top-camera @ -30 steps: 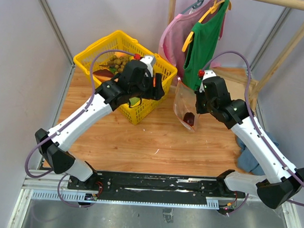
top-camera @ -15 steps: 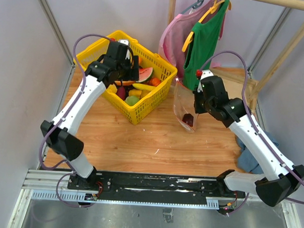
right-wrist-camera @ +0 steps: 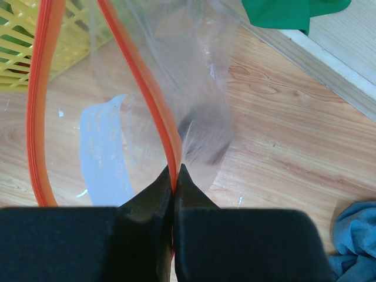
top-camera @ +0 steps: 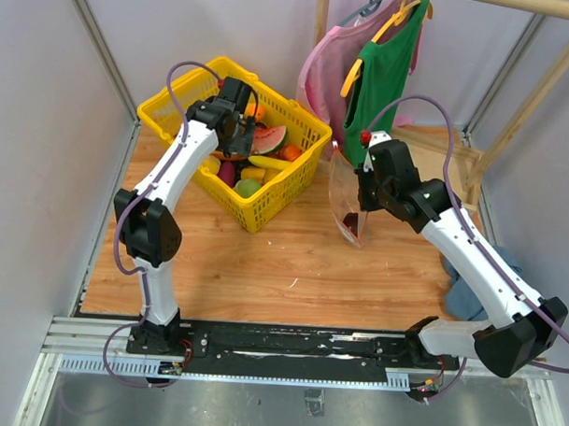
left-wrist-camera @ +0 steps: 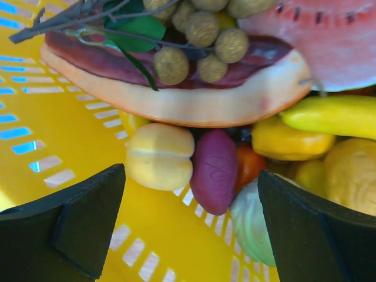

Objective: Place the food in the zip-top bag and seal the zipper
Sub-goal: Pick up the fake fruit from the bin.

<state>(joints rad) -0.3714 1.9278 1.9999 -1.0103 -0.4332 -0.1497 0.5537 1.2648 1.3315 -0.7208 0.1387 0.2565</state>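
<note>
Left claw [left-wrist-camera: 188, 182] spread wide above basket [left-wrist-camera: 35, 117]; purple sweet potato [left-wrist-camera: 214, 170] uncovered among other food. Right claw [right-wrist-camera: 175, 176] pinches zipper [right-wrist-camera: 154, 100]; dark item [right-wrist-camera: 205, 138] inside bag [right-wrist-camera: 194, 70] blurry, unidentifiable.

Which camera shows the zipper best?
Right wrist: the zipper runs as two orange strips, apart, one pinched between the right fingers. The top view shows the bag but hardly the zipper; the left wrist view shows none of it.

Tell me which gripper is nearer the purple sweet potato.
Left. The left gripper hovers open over the purple sweet potato in the basket; the right gripper is outside it, pinching the zipper.
</note>
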